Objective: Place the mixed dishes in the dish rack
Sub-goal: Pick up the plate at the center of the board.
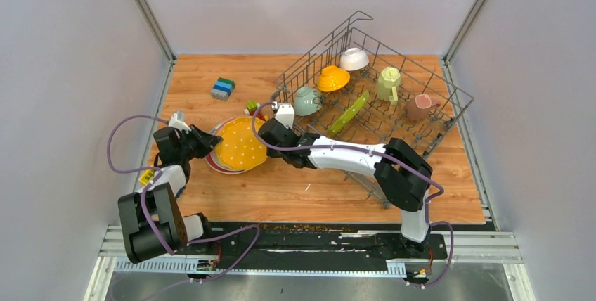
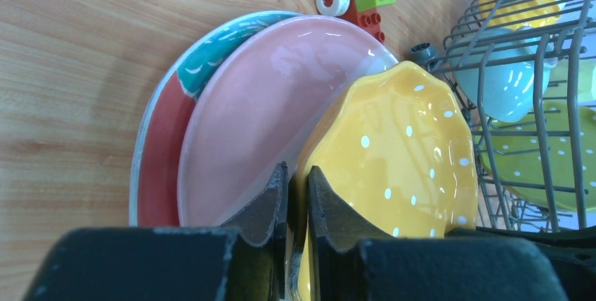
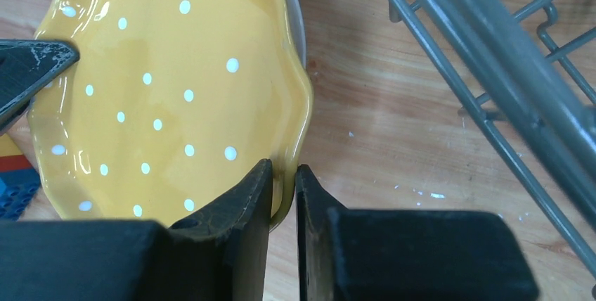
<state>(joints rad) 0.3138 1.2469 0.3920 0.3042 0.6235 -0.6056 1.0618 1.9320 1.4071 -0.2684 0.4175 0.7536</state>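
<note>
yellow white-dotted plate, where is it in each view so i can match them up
top external: the yellow white-dotted ceramic plate is left of centre.
left wrist: the plate is lower centre-right, its rim between the left fingers.
right wrist: the plate fills the upper left, its rim between the right fingers.
shared landmark: the grey wire dish rack, right of the plate in every view.

right gripper (image 3: 283, 174): opening around yellow plate (image 3: 176, 90) rim | plate spreading ahead-left | dish rack (image 3: 485, 48) lying right of fingers
</note>
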